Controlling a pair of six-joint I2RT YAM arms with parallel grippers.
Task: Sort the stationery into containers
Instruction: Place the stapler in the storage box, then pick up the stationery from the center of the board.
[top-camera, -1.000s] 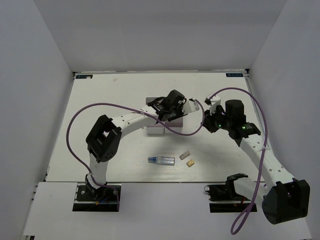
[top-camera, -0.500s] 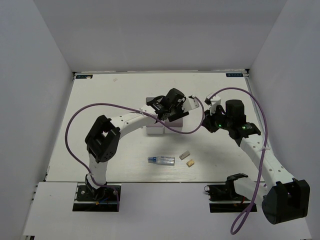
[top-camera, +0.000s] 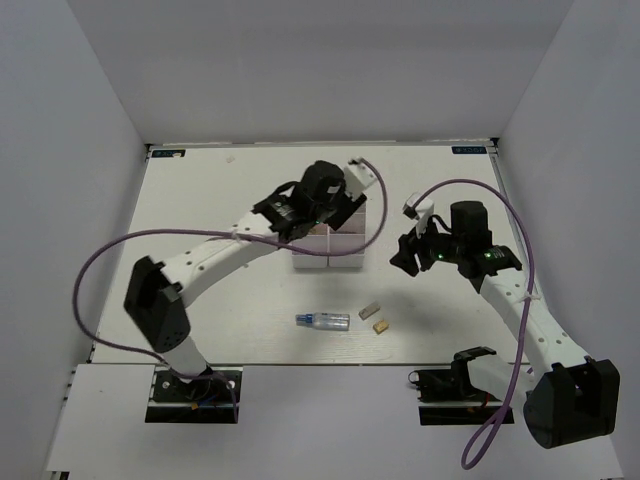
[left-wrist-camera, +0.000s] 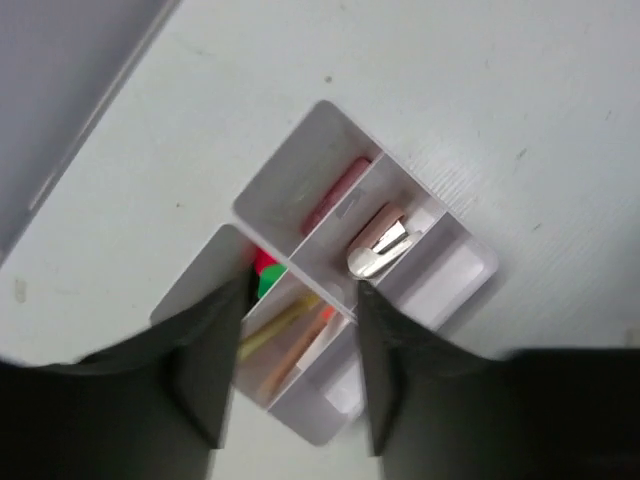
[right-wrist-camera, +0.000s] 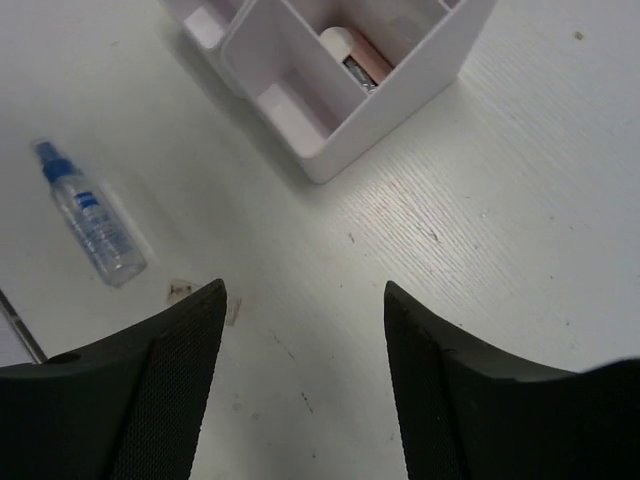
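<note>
The left gripper (left-wrist-camera: 300, 295) and right gripper (right-wrist-camera: 305, 300) both gaped empty by two white boxes (top-camera: 312, 262), one small bottle (top-camera: 323, 320) and two erasers (top-camera: 370, 311) lying nearer.

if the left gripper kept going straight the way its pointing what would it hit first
Probably the white boxes: the left gripper hangs open over them, with the compartment holding the yellow stick between its jaws. How far above, the views don't show.

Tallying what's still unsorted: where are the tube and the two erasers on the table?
tube (top-camera: 332, 320): top view, on its clear body.
grey eraser (top-camera: 370, 311): top view, on its middle.
tan eraser (top-camera: 381, 325): top view, on its middle.
</note>
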